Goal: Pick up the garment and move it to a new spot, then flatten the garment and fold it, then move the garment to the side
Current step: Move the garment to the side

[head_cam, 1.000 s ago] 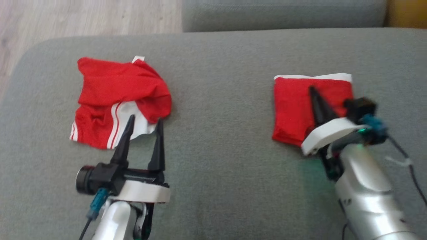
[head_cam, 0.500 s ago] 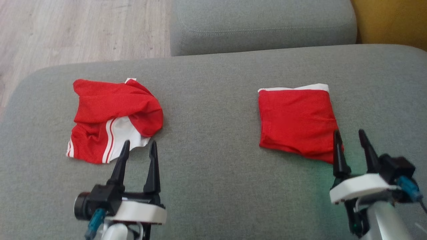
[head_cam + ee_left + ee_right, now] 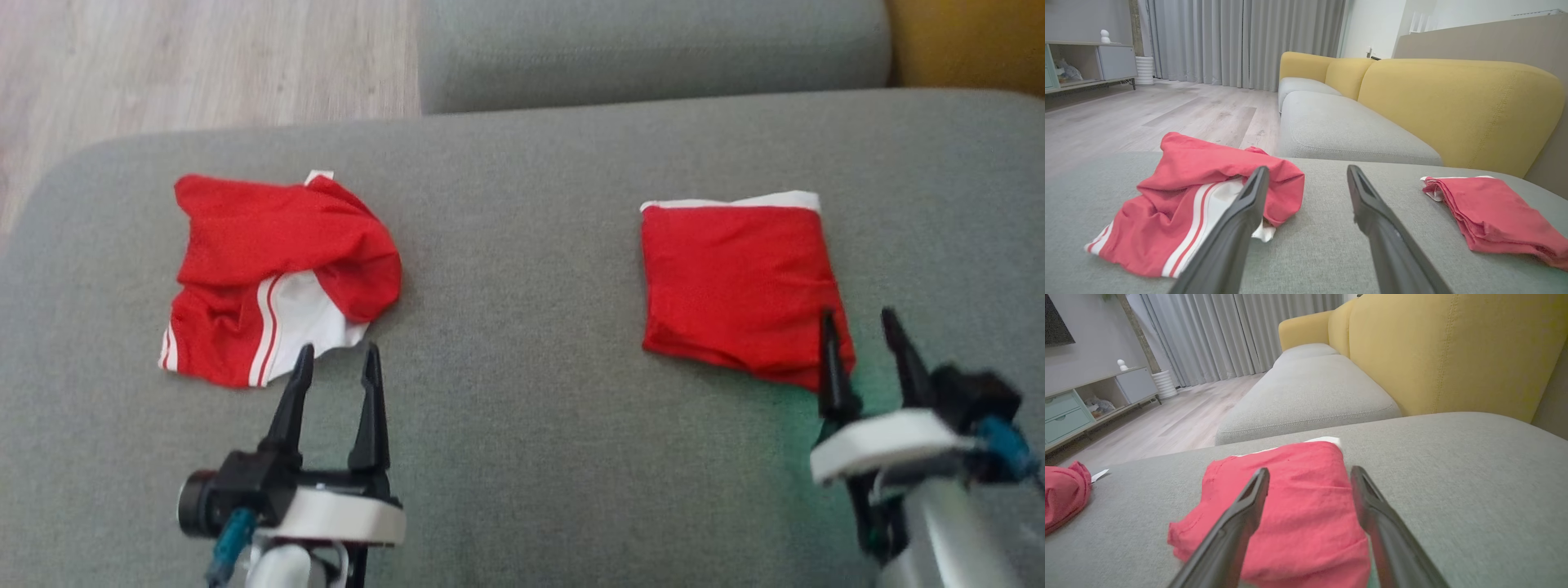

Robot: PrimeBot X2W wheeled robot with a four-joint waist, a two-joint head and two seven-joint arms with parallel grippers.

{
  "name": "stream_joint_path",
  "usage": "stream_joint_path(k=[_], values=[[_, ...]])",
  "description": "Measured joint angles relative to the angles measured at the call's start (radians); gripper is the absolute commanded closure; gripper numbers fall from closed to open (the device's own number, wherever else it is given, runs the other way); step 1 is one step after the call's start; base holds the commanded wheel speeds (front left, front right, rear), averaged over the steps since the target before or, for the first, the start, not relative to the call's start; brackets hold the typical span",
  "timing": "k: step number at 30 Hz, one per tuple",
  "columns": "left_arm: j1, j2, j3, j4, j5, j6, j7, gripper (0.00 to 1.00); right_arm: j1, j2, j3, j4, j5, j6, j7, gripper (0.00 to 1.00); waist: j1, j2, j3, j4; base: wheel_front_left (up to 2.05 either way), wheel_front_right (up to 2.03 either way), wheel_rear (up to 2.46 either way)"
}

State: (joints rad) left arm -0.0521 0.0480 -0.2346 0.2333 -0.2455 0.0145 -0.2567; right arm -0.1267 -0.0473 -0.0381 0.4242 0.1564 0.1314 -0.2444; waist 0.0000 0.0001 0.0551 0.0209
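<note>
Now, we read the crumpled garment as the task's thing. It lies bunched on the grey cushion, at about 9 o'clock from the cushion's middle in the head view, with its white striped hem turned toward 6 o'clock. We cannot make out a clear long axis in the lump; the striped edge is its flattest part. From that hem, the left gripper sits at roughly 5 o'clock, fingers spread apart with nothing between them and the tips just beside the cloth. Whether they touch it we cannot tell. From the gripper, then, the garment lies at 11 o'clock, so we judge that the reach must go forward and a little left. The folded garment rests well apart at 3 o'clock. The right gripper is at its near corner, also spread and empty. The left arm is clearly the nearer one.
</note>
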Motion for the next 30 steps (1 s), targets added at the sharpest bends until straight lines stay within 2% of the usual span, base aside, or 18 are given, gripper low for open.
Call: stream_joint_path(k=[6, 8, 14, 19, 24, 25, 26, 30], values=[[-0.056, 0.0, -0.002, -0.008, 0.001, -0.001, 0.0, 0.0, -0.155, 0.0, -0.099, 0.083, -0.032, 0.0, 0.091, 0.0, 0.0001, 0.0, 0.06, 0.016, 0.0, 0.0, 0.0], [-0.076, 0.0, -0.006, -0.008, 0.009, -0.006, 0.0, 0.0, -0.236, 0.0, -0.162, 0.156, -0.045, 0.0, 0.141, 0.0, 0.0002, 0.0, 0.089, 0.03, 0.0, 0.0, 0.0], [-0.095, -0.001, -0.022, -0.003, 0.009, -0.006, 0.0, 0.0, -0.34, -0.001, -0.283, 0.325, -0.093, 0.0, 0.222, 0.0, 0.0002, 0.0, 0.128, 0.065, 0.0, 0.0, 0.0], [-0.105, -0.001, -0.022, 0.0, 0.009, -0.006, 0.0, 0.0, -0.379, -0.001, -0.291, 0.431, -0.134, 0.0, 0.239, 0.0, 0.0002, 0.0, 0.148, 0.087, 0.0, 0.0, 0.0], [-0.107, -0.001, -0.016, 0.003, 0.009, -0.006, 0.0, 0.0, -0.418, -0.013, -0.264, 0.485, -0.171, 0.0, 0.242, 0.0, 0.0, 0.0, 0.153, 0.091, 0.0, 0.0, 0.0], [-0.107, -0.001, -0.015, 0.004, 0.009, -0.006, 0.0, 0.0, -0.424, -0.016, -0.253, 0.492, -0.181, 0.0, 0.245, 0.2, 0.0, 0.0, 0.152, 0.089, 0.0, 0.0, 0.0], [-0.107, -0.001, -0.014, 0.005, 0.009, -0.006, 0.0, 0.0, -0.427, -0.017, -0.244, 0.497, -0.191, 0.0, 0.244, 1.0, 0.0, 0.0, 0.149, 0.087, 0.0, 0.0, 0.0], [-0.107, -0.001, -0.01, 0.007, 0.017, -0.006, 0.0, 0.0, -0.437, -0.027, -0.184, 0.515, -0.219, 0.0, 0.241, 1.0, 0.0, 0.0, 0.134, 0.075, 0.0, 0.0, 0.0]])
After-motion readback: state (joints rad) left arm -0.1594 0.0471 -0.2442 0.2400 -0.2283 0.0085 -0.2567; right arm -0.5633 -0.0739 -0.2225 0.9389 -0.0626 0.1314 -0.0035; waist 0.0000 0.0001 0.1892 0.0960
